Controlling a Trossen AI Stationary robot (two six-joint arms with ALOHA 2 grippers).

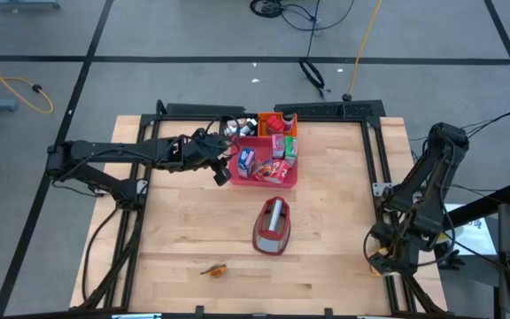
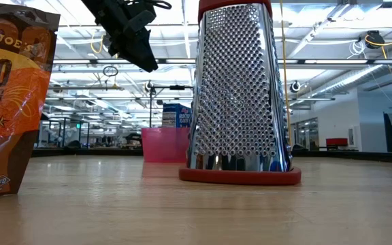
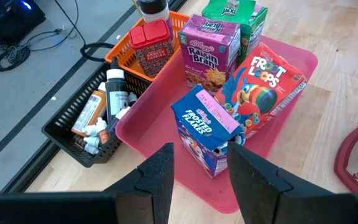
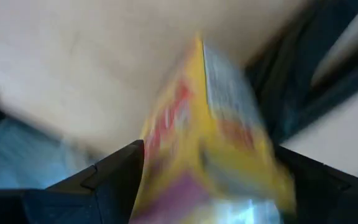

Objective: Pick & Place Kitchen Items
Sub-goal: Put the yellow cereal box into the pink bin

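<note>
Left wrist view: your left gripper point(image 3: 199, 171), jaws partly apart and empty, hovers above the Frosted Flakes carton point(image 3: 205, 129); centre them on it before descending. Right gripper point(image 4: 207, 180) straddles a yellow carton point(image 4: 211, 140), jaws wide.

1. We see open wooden table point(image 1: 175, 230) on the left half.
2. The grater point(image 1: 273, 226) stands mid-table (near the pink tray point(image 1: 292, 177)).
3. Cartons crowd the tray, the Frosted Flakes box point(image 3: 207, 127) nearest the edge.

Blue carton point(image 3: 207, 129) "Frosted Flakes", red carton point(image 3: 263, 87) "Froot Loops", purple carton point(image 3: 209, 50) "Raisin Bran"
</note>
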